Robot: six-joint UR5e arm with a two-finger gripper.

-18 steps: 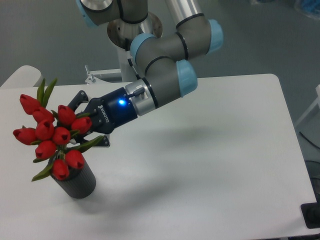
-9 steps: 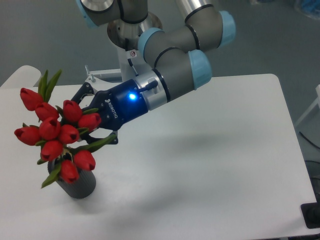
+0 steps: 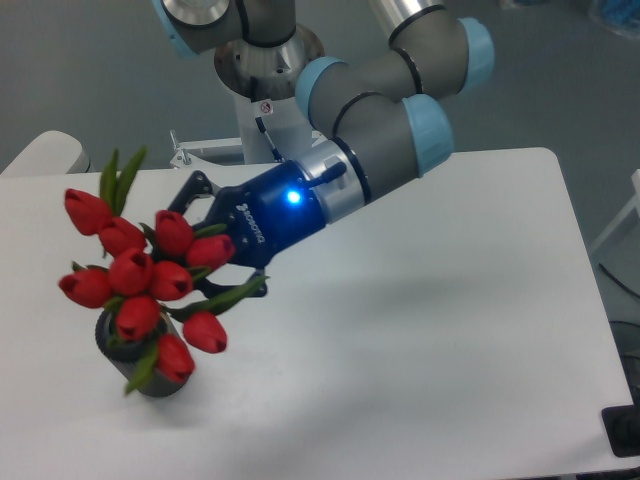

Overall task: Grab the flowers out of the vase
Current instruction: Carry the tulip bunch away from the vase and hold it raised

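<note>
The flowers [image 3: 140,275], a bunch of red tulip buds with narrow green leaves, hang tilted at the left of the white table. My gripper [image 3: 205,255] reaches in from the right and is shut on the bunch, its dark fingers partly hidden behind the buds. The vase [image 3: 128,352], a short dark grey cylinder, stands just below the bunch, and the lowest buds overlap its top. The stems are hidden, so I cannot tell whether they are still inside the vase.
The arm's grey and light-blue links [image 3: 385,110] stretch from the base [image 3: 262,60] at the table's back edge down toward the left. A white rounded object [image 3: 40,152] sits at the far left edge. A dark object [image 3: 622,430] is at the lower right corner.
The gripper has carried the bunch up and to the right. The vase's rim, earlier covered by buds, now shows at its left side.
</note>
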